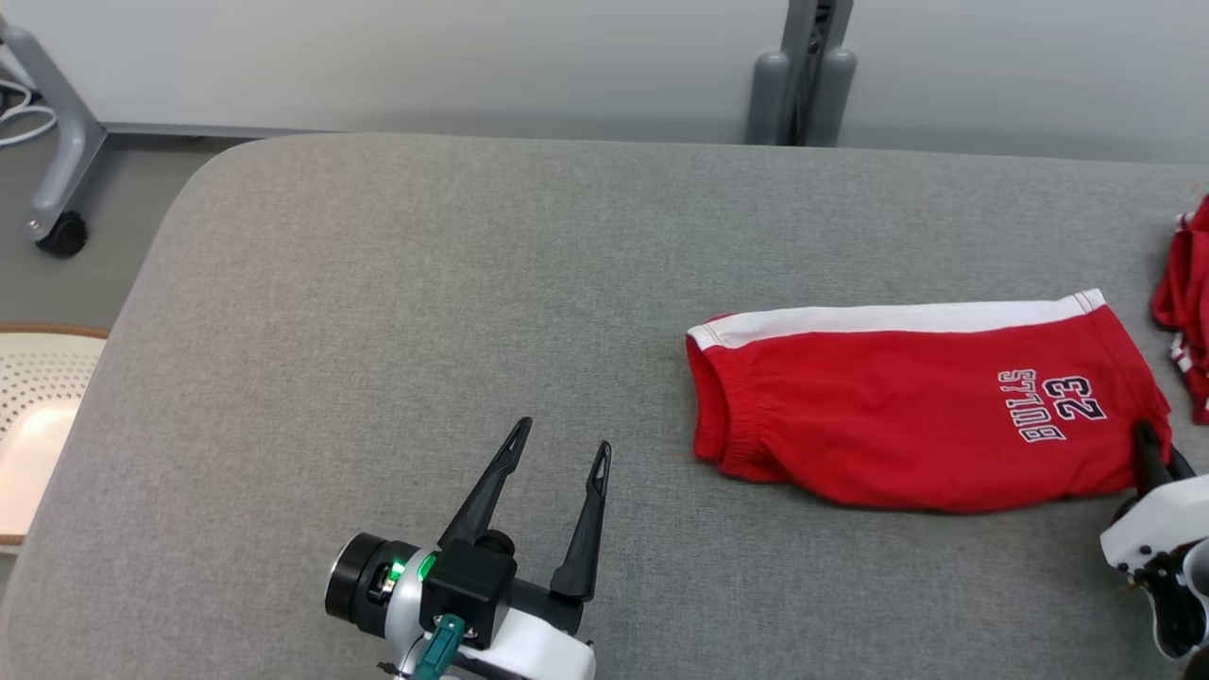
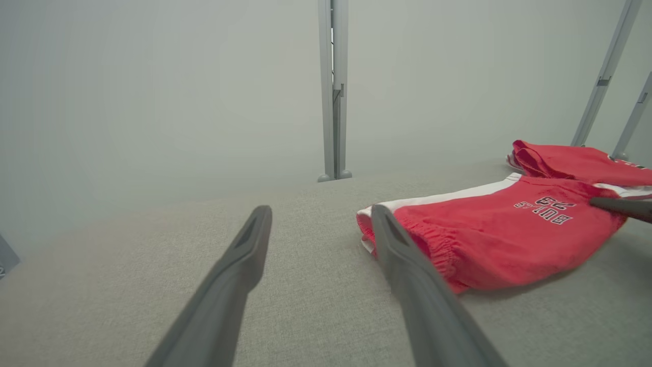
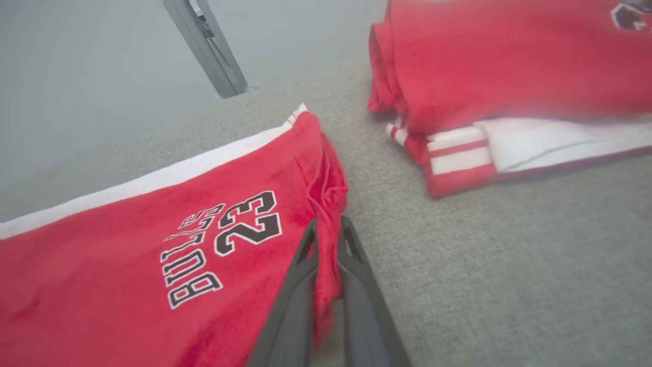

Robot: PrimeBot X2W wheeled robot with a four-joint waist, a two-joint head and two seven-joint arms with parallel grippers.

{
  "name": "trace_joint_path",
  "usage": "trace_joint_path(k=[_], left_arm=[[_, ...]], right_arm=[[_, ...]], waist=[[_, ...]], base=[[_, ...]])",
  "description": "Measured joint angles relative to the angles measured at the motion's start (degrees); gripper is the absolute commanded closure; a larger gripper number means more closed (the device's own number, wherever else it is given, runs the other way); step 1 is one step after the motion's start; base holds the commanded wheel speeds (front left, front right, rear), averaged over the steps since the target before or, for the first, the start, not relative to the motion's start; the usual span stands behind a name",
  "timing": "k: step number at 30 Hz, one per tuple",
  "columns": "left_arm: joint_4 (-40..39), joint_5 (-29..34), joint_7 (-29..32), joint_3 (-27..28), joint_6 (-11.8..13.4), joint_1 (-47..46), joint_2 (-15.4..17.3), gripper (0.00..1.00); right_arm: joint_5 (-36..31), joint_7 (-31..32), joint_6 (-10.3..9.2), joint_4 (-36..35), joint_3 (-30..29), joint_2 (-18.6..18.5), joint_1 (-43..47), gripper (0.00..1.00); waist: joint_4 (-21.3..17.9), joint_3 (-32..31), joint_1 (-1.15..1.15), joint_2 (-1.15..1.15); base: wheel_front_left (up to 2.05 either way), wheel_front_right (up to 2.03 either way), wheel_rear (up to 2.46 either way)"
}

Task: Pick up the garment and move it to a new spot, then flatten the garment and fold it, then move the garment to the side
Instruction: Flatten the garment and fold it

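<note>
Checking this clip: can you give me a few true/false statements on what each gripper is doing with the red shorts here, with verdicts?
1. The right gripper is shut on the edge of the red shorts near the printed end. True.
2. The left gripper is clamping the elastic waistband. False: it is open over the grey surface, apart from the shorts.
3. The shorts read BULLS 23, and a white stripe runs along their far edge. True.
4. The shorts lie stacked on the second red garment. False: that garment lies beside them, with grey surface between the two.
</note>
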Motion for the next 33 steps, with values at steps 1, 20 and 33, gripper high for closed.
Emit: trace_joint_path(k=[1, 20, 33], left_arm=[[-0.02, 0.01, 0.00, 0.12, 0.01, 0.00, 0.03, 0.00], [0.77, -0.54, 0.00, 0.26, -0.14, 1.12, 0.16, 0.00], [1.46, -1.01, 0.00, -0.20, -0.65, 1.18, 0.00, 0.00]], right_arm=[[-0.19, -0.01, 0.00, -0.73, -0.64, -0.18, 0.83, 1.00], [-13.69, -0.09, 0.00, -13.29, -5.33, 2.59, 5.38, 1.00], [-20.13, 5.63, 0.00, -27.88, 0.76, 10.59, 5.30, 1.00]], waist=[[-0.32, -0.20, 0.00, 0.00], [-0.55, -3.15, 0.00, 0.00], [2.40, -4.08, 0.00, 0.00]], base=[[0.00, 0.00, 0.00], [0.00, 0.00, 0.00], [0.00, 0.00, 0.00]])
